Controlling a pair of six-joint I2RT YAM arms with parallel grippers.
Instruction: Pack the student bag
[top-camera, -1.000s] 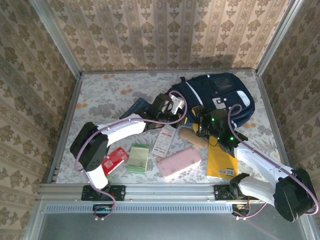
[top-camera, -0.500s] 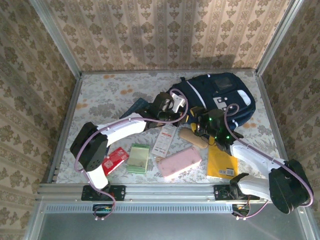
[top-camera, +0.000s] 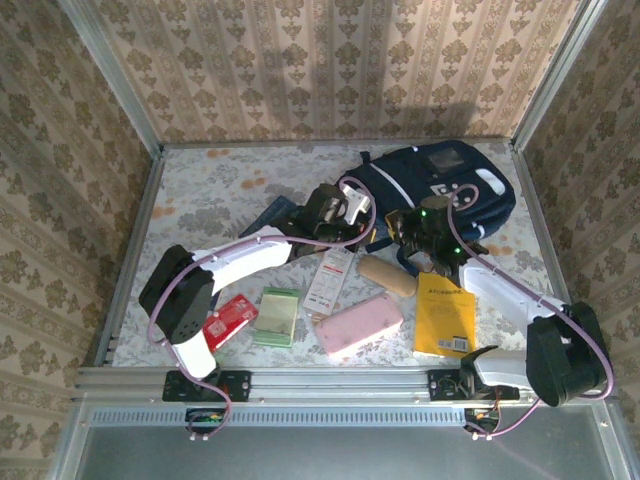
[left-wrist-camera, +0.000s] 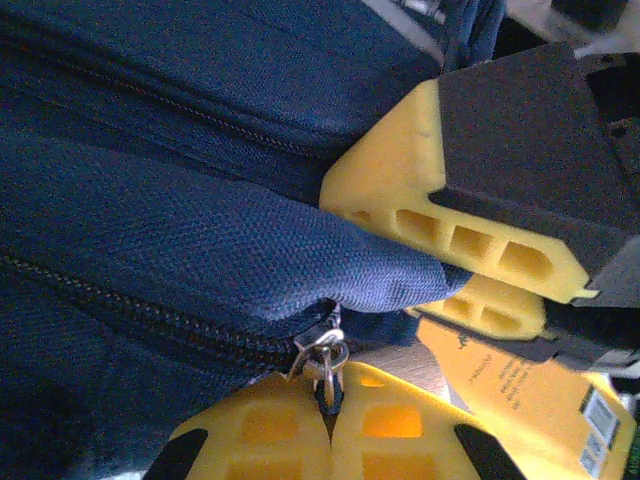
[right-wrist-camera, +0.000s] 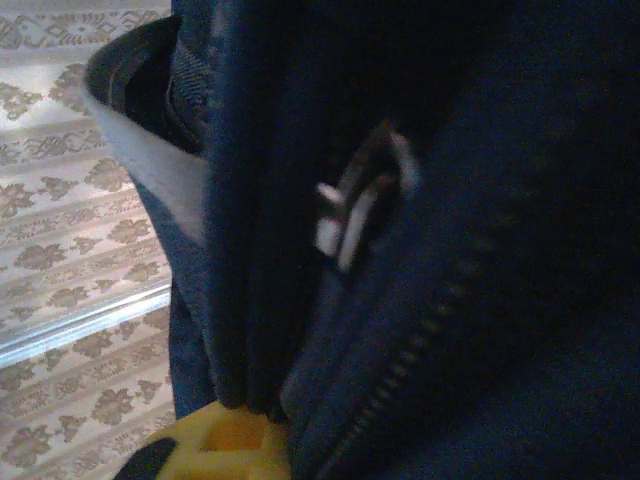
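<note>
The large dark navy fabric student bag (top-camera: 450, 188) lies at the far right of the floral-patterned surface (top-camera: 215, 190), and both arms meet at its near edge. The right tool (top-camera: 421, 218) is what has just changed: a second ago it stood wide open a little short of the bag, and it has since reached in and snapped closed. The left wrist view shows its 2 yellow fingers pinching a fold of navy cloth beside the zip line. The left tool (left-wrist-camera: 335, 425) has not altered. Its fingers are pressed together on the small metal zipper pull (left-wrist-camera: 324, 352), with the ring caught right at their tips. The bag has slid slightly toward the far right corner with the reach, and more of the flat yellow booklet (top-camera: 444, 315) shows beneath the right arm. With one tool bracing the cloth and the other on the pull, the pair looks set to run the zipper, most likely to open the compartment, since nothing is packed yet. The pink oblong pencil case (top-camera: 358, 325), the tan cylindrical roll (top-camera: 386, 275), the white paper slip (top-camera: 330, 278), the green notepad (top-camera: 277, 315) and the small red packet (top-camera: 230, 320) all lie loose on the near half of the surface. The task seems to be at an early stage.
</note>
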